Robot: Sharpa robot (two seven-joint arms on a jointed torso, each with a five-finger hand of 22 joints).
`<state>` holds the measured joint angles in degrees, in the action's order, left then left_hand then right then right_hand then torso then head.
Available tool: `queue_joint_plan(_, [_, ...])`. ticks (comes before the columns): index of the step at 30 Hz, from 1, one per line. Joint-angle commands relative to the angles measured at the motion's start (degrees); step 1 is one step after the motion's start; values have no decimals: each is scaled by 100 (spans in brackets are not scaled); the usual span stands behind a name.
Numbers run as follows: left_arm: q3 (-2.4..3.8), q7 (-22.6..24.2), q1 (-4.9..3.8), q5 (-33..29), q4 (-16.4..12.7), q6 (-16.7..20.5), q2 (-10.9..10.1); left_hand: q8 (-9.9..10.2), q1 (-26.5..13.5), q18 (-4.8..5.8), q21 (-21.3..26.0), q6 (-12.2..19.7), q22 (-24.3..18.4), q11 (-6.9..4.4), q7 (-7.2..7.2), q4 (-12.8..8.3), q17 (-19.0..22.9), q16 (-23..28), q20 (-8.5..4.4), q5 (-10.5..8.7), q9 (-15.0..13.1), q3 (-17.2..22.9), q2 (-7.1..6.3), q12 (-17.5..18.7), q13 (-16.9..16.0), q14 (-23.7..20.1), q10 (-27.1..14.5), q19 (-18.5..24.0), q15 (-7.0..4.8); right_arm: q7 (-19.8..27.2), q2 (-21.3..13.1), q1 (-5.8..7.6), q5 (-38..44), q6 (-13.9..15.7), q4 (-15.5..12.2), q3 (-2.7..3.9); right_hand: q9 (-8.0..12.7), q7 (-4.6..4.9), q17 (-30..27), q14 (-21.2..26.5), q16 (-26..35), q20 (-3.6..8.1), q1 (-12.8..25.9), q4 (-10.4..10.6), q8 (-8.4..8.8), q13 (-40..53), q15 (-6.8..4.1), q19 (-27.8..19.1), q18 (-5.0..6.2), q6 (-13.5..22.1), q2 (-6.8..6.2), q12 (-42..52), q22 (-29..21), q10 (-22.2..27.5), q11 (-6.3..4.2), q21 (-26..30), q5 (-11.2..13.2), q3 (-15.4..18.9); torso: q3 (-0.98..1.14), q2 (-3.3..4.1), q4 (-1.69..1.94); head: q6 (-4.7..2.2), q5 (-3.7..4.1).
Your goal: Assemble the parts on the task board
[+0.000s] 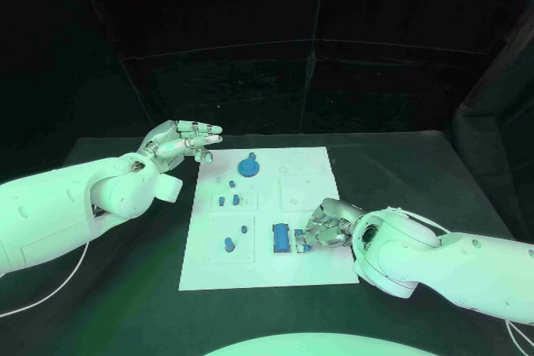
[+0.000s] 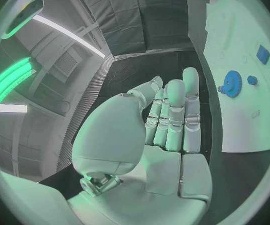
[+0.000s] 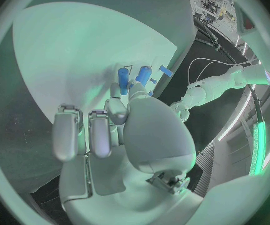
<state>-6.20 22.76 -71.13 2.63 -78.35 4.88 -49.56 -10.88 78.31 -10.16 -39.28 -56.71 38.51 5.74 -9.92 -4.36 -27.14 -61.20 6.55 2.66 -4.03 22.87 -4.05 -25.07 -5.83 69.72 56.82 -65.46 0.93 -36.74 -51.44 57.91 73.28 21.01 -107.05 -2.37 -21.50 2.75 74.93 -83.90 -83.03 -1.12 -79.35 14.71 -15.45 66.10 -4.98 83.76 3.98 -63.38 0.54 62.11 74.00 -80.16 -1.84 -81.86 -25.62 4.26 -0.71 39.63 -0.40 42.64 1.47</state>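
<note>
The white task board [image 1: 317, 267] lies in the middle of the black table. A blue gear [image 1: 249, 167] [image 2: 232, 83] stands near its far edge, and small blue parts [image 1: 229, 245] sit along its left half. A long blue block [image 1: 282, 238] [image 3: 142, 75] rests on the near right part. My right hand [image 1: 330, 225] [image 3: 119, 120] is low over the board just right of that block, thumb and a finger pinching a small blue peg [image 1: 302, 245] [image 3: 123, 80]. My left hand [image 1: 178, 144] [image 2: 172, 120] hovers off the board's far left corner, fingers stretched out, holding nothing.
Bare black table [image 1: 123, 294] surrounds the board on all sides. A dark curtain closes off the back. More small blue parts [image 1: 228, 201] [image 2: 263, 54] sit on the board's left half between the gear and the near edge.
</note>
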Motion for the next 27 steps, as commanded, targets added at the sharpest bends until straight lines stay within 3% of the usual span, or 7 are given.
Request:
queue_joint_plan(1, [5, 36, -8, -18, -21, -75, -2, -38, -54, -34, 32, -10, -7, -4, 23, -24, -5, -40, 4, 25, -2, 4, -14, -37, 10, -31, -27, -13, -10, -74, 35, 6, 179, -84, 9, 2, -3, -27, 281, -389, -38, 15, 63, 62, 1, 29, -45, 48, -77, -79, 34, 42, 10, -47, 2, -32, -4, -7, 1, 5, -2, 2, 9])
queue_joint_plan(13, [5, 27, -8, -18, -25, -86, -17, -38, -54, -34, 32, -10, -7, -4, 23, -24, -5, -40, 4, 25, -2, 4, -14, -37, 10, -31, -27, -13, -10, -152, 94, 6, 291, -273, 64, 2, -28, -21, 285, -386, -37, 21, 384, 189, 28, 108, -43, 48, -78, -152, -5, 82, 9, -95, 8, -29, 204, 117, 2, 1, -2, 20, 17])
queue_joint_plan(18, [5, 24, -8, -18, -23, -87, -16, -38, -54, -34, 32, -10, -7, -4, 23, -24, -5, -40, 4, 25, -2, 4, -14, -37, 10, -31, -27, -13, -10, -167, 98, 7, 377, -219, 74, 2, -52, -13, 291, -385, -36, 7, 854, 184, 59, 141, -30, 49, -78, -190, 47, 70, 11, -110, 20, -26, 995, 403, 1, -1, 0, 17, 22])
queue_joint_plan(21, [5, 24, -8, -18, -21, -88, -16, -38, -54, -34, 32, -10, -7, -4, 23, -24, -5, -40, 4, 25, -2, 4, -14, -37, 10, -31, -27, -13, -10, -173, 95, 7, 428, -211, 76, 2, -68, -14, 289, -384, -32, 6, 967, 185, 76, 158, -31, 48, -77, -194, 68, 60, 11, -110, 20, -24, 1294, 520, 2, -1, 0, 17, 19])
queue_joint_plan(27, [5, 20, -8, -18, -20, -86, -18, -38, -54, -34, 32, -10, -7, -4, 23, -24, -5, -40, 4, 25, -2, 4, -14, -37, 10, -31, -27, -13, -10, -175, 84, 7, 489, -202, 67, 2, -94, -13, 283, -383, -26, 5, 1058, 183, 97, 179, -30, 46, -76, -194, 61, 42, 10, -106, 22, -20, 1552, 674, 3, 0, -2, 22, 20])
